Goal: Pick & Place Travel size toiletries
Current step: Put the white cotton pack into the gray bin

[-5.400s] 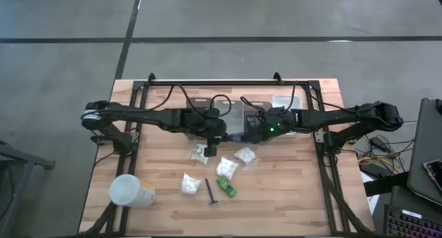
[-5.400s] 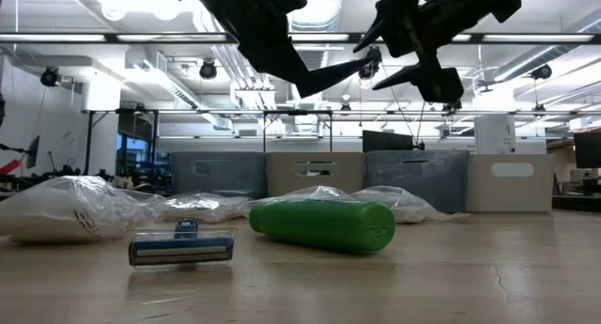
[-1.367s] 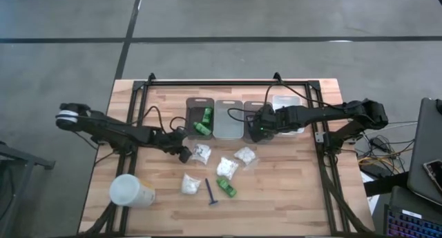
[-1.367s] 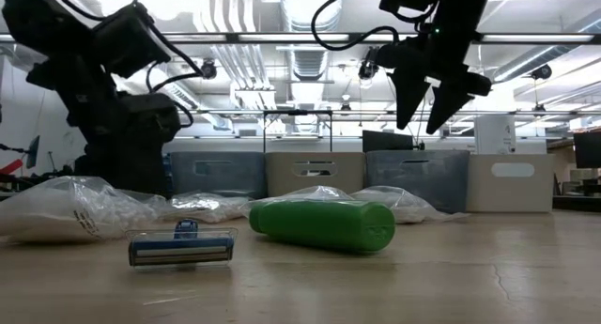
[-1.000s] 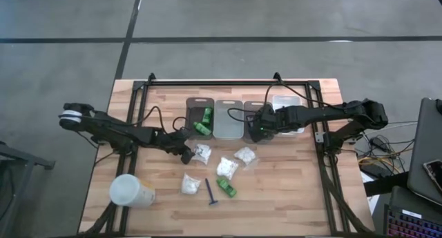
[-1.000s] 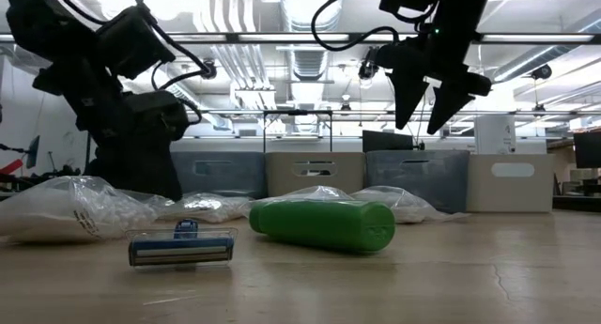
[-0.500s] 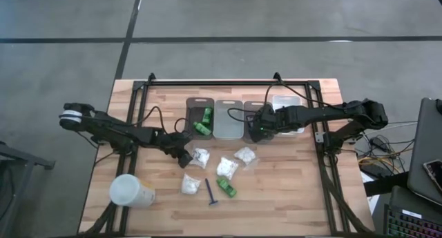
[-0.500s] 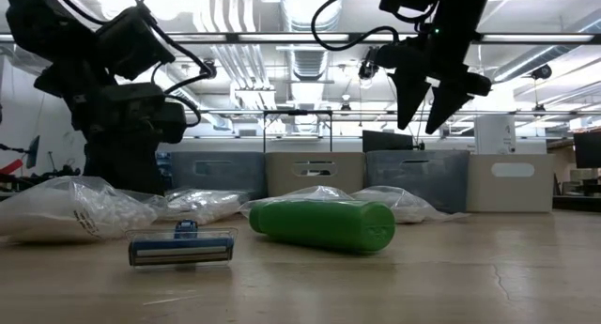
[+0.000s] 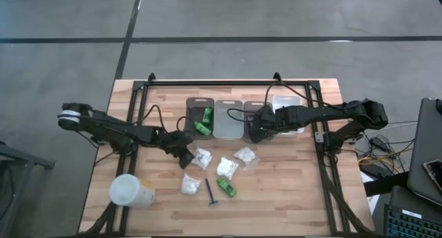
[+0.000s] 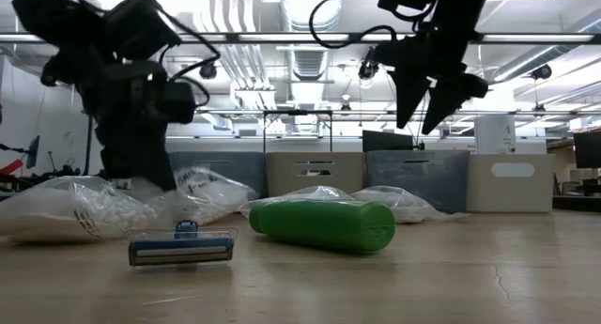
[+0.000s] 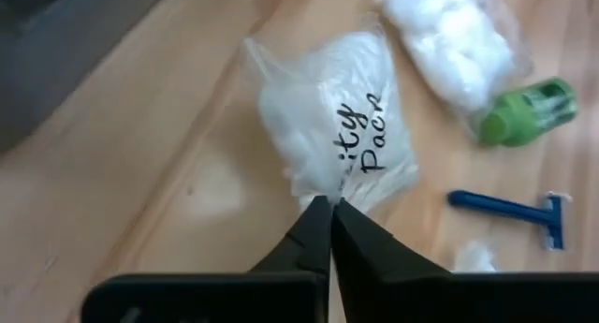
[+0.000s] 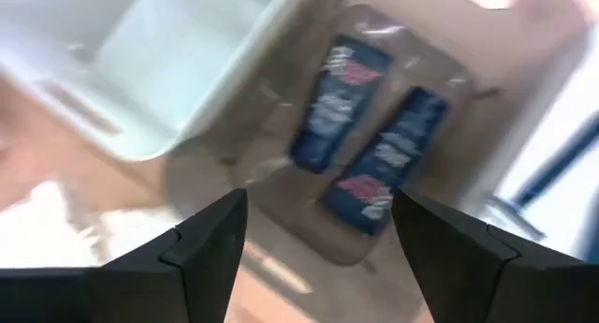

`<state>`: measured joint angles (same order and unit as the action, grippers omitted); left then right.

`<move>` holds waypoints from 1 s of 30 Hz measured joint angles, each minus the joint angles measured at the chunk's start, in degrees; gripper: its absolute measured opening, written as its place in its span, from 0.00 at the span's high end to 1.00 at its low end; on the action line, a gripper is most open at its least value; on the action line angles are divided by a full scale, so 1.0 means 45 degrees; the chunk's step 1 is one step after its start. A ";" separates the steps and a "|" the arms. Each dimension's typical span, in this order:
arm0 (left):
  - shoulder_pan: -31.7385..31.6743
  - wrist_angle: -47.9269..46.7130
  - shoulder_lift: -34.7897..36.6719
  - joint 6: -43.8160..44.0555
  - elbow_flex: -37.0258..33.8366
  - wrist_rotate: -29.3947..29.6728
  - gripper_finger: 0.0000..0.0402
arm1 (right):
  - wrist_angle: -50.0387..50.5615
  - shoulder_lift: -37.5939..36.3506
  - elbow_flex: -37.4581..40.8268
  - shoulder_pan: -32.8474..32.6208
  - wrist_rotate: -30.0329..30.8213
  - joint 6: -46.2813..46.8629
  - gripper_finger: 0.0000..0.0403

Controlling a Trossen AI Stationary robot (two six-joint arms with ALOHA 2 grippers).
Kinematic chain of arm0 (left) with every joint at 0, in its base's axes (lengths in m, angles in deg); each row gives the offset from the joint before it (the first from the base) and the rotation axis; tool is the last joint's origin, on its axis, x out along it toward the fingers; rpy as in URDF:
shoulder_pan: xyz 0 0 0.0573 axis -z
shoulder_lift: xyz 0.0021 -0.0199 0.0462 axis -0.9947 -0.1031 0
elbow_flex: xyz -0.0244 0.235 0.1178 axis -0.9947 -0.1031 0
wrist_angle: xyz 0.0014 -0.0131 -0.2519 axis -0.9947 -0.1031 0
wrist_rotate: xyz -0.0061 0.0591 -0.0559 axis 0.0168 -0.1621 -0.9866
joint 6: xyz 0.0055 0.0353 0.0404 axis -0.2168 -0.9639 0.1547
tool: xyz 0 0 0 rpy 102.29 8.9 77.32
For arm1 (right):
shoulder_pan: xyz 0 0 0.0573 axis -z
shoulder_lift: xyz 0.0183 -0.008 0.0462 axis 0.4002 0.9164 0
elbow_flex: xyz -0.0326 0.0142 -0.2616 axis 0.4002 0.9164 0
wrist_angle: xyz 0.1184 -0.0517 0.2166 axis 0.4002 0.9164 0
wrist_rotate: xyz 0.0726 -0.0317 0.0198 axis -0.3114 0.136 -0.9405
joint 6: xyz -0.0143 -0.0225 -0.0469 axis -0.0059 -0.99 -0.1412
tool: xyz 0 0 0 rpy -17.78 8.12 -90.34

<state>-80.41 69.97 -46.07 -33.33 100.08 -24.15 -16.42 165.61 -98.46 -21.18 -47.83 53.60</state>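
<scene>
My left gripper is shut on a white crinkly packet with black lettering. Three more packets, a green bottle and a blue razor lie flat on the table. My right gripper hangs open above a bin where two dark tubes lie. Green bottles lie in the leftmost bin. My left gripper pinches the lettered packet by its thin edge between the two fingertips, slanting down from the table's left. In the low view the held side is raised, while the packet's other side stays down on the table.
Several grey and clear bins stand in a row at the table's far side. A large white cylinder lies near the left front corner. Bare wood shows along the table's right side. The arms' frame rails run along both sides.
My left gripper has moved a little toward the near edge and the packets. The lettered packet's gripper side has risen off the table; its other side has stayed down. My right gripper has moved across and down to above the bin with the dark tubes.
</scene>
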 joint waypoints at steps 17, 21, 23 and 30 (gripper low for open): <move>0.0045 -0.8839 0.0500 -0.7395 0.7449 0.2558 0.99 | -0.5351 -0.0109 0.0005 0.0045 -0.3672 -0.3092 0.44; -0.0337 -0.8929 0.0156 -0.9339 0.8538 0.3133 0.99 | -0.5476 -0.0113 -0.0160 0.0149 -0.3734 -0.3829 0.45; -0.0642 -0.8933 -0.0153 -1.0097 0.8961 0.3266 0.99 | -0.5487 -0.0120 -0.0334 0.0155 -0.3700 -0.4205 0.46; -0.1422 -0.9549 -0.1615 -1.2190 1.0396 0.3466 0.99 | -0.5193 -0.0280 -0.0984 0.0166 -0.3577 -0.5501 0.42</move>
<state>-86.81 27.00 -53.33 -88.18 146.86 -8.55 -39.78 164.35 -102.89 -20.43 -63.92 28.85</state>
